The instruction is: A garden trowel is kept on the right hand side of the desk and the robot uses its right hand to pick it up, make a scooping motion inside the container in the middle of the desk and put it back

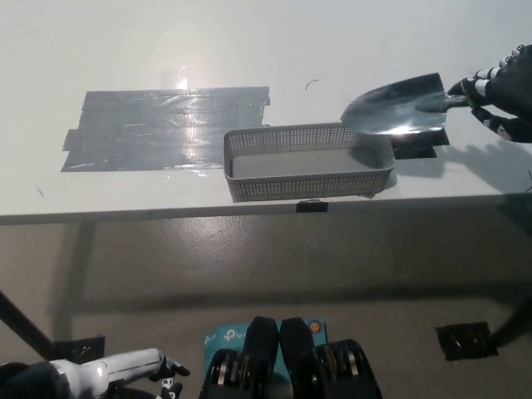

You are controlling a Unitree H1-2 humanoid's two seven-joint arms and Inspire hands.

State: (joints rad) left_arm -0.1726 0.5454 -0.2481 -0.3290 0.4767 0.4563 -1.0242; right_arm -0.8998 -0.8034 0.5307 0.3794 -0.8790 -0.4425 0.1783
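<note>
White desk (249, 41), basket (309, 184) at centre. At three o'clock my right hand (501, 93) grips the trowel (399, 106), blade over the basket's three-o'clock rim. If I dip too low, I'd likely snag that rim and shove the basket. Left hand (116, 371) rests at seven o'clock, grip unclear.

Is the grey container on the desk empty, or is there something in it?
Empty: the container shows only its bare pale floor. The trowel is at its right end, not clearly inside.
</note>
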